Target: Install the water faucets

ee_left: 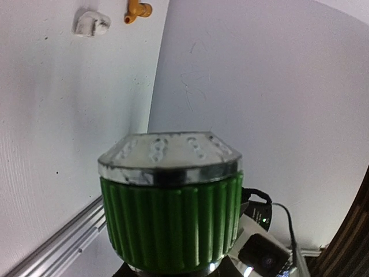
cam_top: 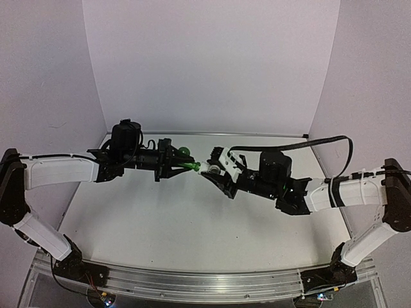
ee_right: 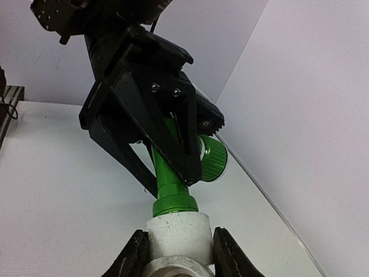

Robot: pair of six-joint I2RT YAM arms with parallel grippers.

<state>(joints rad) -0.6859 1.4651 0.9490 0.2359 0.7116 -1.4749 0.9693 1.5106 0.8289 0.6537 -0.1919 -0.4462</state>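
My left gripper (cam_top: 180,165) is shut on the green water faucet (cam_top: 189,165) and holds it in the air at mid table. In the right wrist view the left gripper's black fingers (ee_right: 144,133) clamp the faucet's stem (ee_right: 170,187), with its ribbed knob (ee_right: 213,158) to the side. My right gripper (cam_top: 216,168) is shut on a white pipe fitting (ee_right: 179,234). The faucet's threaded end sits at the fitting's mouth. The knob (ee_left: 173,219) fills the left wrist view and hides my left fingers. The yellow-gold faucet (ee_left: 137,10) lies on the table.
A second white pipe fitting (ee_left: 91,23) lies beside the yellow-gold faucet. White walls enclose the table on three sides. A metal rail (cam_top: 192,282) runs along the near edge. A black cable (cam_top: 334,144) arcs over the right arm.
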